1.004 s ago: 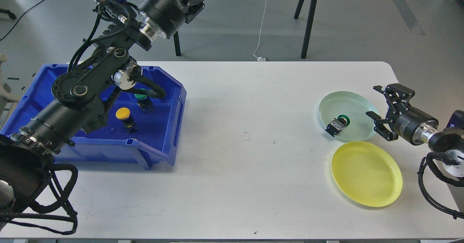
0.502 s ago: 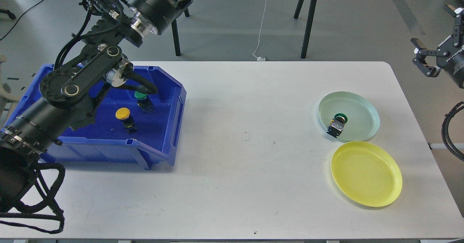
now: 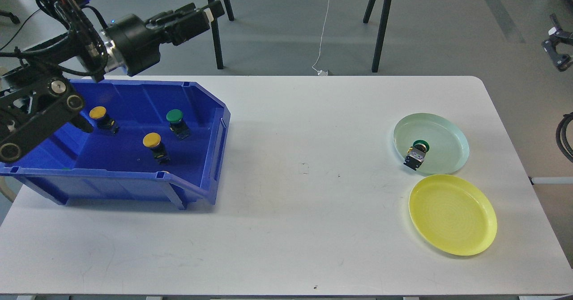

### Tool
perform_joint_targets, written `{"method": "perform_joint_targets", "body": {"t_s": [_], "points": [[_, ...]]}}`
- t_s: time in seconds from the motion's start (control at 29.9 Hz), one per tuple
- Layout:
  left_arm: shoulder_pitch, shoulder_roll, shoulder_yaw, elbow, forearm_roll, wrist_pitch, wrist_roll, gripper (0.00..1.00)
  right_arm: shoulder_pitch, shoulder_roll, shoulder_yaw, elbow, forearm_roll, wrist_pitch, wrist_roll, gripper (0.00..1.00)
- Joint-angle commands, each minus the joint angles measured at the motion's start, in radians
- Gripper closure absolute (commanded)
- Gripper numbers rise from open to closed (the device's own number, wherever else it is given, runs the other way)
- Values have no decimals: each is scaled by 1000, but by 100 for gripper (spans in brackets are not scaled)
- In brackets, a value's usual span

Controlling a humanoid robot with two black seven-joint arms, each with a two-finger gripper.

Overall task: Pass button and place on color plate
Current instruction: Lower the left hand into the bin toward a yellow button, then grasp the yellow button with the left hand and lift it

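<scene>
Table: a long white rectangular table is seen from above; it carries a bin at its left end and two plates at its right end.

Bin: a deep blue plastic storage bin stands on the table's left part; three push buttons stand upright inside it, apart from one another.

Buttons in bin: a green-capped push button on a dark base is set toward the bin's right wall; a yellow-capped push button on a dark base stands near the bin's middle; a second yellow-capped push button stands toward the left, just beside the black arm link.

Green plate: a pale green round plastic plate lies on the table's right part; a green-capped push button with a grey-black base lies tipped on its side in the plate's left half (its base reaches the plate's lower-left rim).

Yellow plate: a yellow round plastic plate lies just beside the green plate, nearer the camera; their rims are close, and whether they touch cannot be told.

Left gripper: the left gripper is held above the bin's far rim, pointing right; its fingers appear pressed together with nothing between them.

Right gripper: only a small dark part of the right gripper is seen at the right edge, off the table; its finger state cannot be told.
</scene>
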Motion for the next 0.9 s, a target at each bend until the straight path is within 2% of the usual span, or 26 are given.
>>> {"method": "perform_joint_targets", "body": {"t_s": [0.0, 0.23, 0.4, 0.47, 0.6, 0.87], "points": [[1, 98, 105, -14, 201, 0, -11, 4, -16, 5, 4, -8, 2, 0, 1, 4], [3, 120, 226, 51, 281, -11, -19, 10, -21, 5, 4, -8, 2, 0, 1, 4], [-10, 90, 252, 106, 281, -161, -20, 14, -21, 6, 1, -6, 2, 0, 1, 4], [-11, 86, 251, 106, 281, -190, -22, 14, -21, 6, -1, -8, 2, 0, 1, 4], [-10, 46, 255, 118, 279, -215, -20, 14, -30, 6, -4, -8, 2, 0, 3, 4], [-7, -44, 260, 236, 281, -243, -15, 14, -33, 6, -5, -6, 2, 0, 3, 4]]}}
